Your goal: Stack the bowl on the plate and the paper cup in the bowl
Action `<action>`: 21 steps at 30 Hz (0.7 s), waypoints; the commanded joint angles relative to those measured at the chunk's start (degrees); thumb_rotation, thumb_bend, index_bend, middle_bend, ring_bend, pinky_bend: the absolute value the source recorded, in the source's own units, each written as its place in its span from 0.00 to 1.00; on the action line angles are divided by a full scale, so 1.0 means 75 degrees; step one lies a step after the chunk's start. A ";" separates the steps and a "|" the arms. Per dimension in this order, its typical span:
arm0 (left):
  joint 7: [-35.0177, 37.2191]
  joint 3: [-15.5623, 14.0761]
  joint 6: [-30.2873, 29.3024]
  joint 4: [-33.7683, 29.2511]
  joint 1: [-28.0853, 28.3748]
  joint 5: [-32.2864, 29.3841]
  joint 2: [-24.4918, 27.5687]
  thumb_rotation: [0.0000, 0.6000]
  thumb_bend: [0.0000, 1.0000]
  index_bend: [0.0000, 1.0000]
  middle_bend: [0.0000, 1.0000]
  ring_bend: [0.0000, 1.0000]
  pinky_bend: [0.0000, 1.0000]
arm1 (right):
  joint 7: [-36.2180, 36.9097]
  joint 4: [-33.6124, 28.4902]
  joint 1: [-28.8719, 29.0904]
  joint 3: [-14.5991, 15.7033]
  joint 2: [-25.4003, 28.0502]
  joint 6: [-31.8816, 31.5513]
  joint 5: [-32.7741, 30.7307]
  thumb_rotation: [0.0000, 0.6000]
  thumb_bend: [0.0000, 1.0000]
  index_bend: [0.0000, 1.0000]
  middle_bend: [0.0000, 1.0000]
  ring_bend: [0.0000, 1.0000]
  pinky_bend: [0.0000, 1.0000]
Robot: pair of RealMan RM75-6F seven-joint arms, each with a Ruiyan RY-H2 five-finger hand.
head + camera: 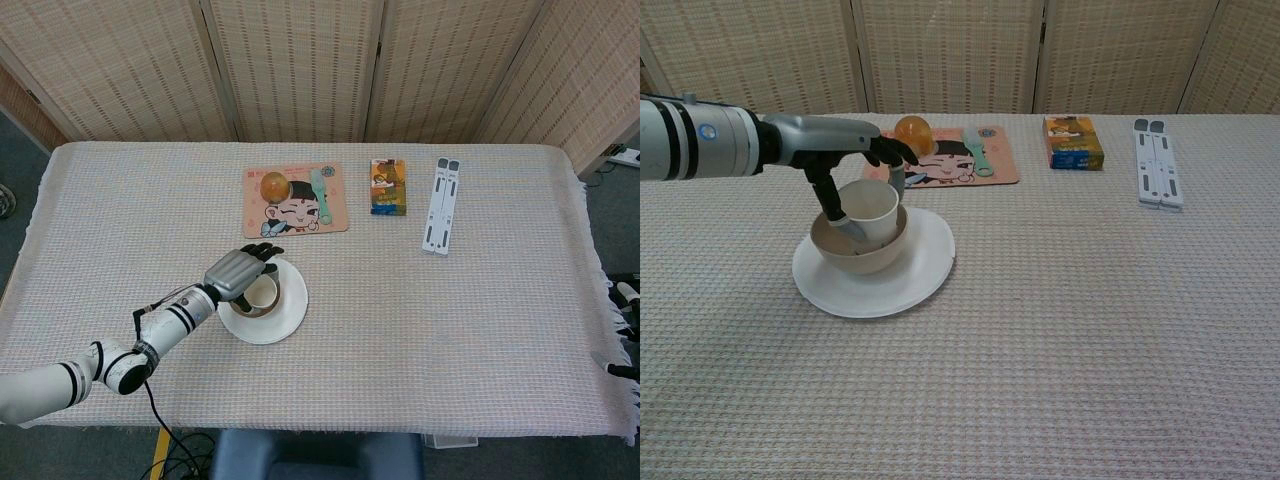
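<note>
White woven cloth covers the worktop [1090, 330]. Left of centre in the chest view, a white plate [915, 280] is seen lying flat on it, with a beige bowl [875, 255] seated on the plate. A white paper cup [872, 205] is seen inside the bowl, mouth up and tilted slightly. The left hand [845, 165] is held over the cup from the left edge of the frame; dark fingers [890, 150] are curled over the far rim, and the thumb is pressed against the near wall, so the cup is gripped. In the head view the same hand [238, 272] is seen covering much of the cup [262, 293] and bowl above the plate [290, 310].

At the lower right edge of the head view a small part of the right hand [625, 330] is seen, clear of the worktop; its state cannot be told.

Toward the top of the frame, a cartoon mat [295, 200] is noted with an orange ball [274, 186] and a green spoon [319, 186] on it, a colourful box [388, 187] to its right, and a white folding stand [440, 205] further right.
</note>
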State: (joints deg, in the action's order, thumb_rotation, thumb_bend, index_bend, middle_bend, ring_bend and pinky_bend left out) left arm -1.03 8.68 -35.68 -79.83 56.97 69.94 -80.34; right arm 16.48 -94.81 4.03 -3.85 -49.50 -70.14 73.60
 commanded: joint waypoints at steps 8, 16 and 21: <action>0.0214 -0.0067 -0.0136 0.0158 -0.0056 0.0227 -0.0105 1.00 0.19 0.28 0.10 0.00 0.16 | -0.0008 0.0017 0.0001 -0.0011 -0.0009 0.0019 -0.0015 1.00 0.20 0.00 0.00 0.00 0.00; 0.0059 -0.0080 -0.0290 -0.0230 -0.0141 0.0144 0.0120 1.00 0.18 0.22 0.10 0.00 0.16 | -0.0012 0.0026 -0.0006 -0.0022 -0.0013 0.0014 -0.0023 1.00 0.20 0.00 0.00 0.00 0.00; -0.0410 -0.0054 -0.0680 -0.1358 -0.0351 -0.0142 0.0804 1.00 0.17 0.22 0.10 0.00 0.16 | 0.0038 0.0044 -0.0022 -0.0022 -0.0012 -0.0018 0.0023 1.00 0.20 0.00 0.00 0.00 0.00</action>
State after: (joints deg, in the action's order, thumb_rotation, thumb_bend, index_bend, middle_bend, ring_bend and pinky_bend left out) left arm -2.11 8.14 -39.08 -86.02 55.29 70.16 -77.04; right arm 16.75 -94.49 3.88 -4.02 -49.60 -70.26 73.76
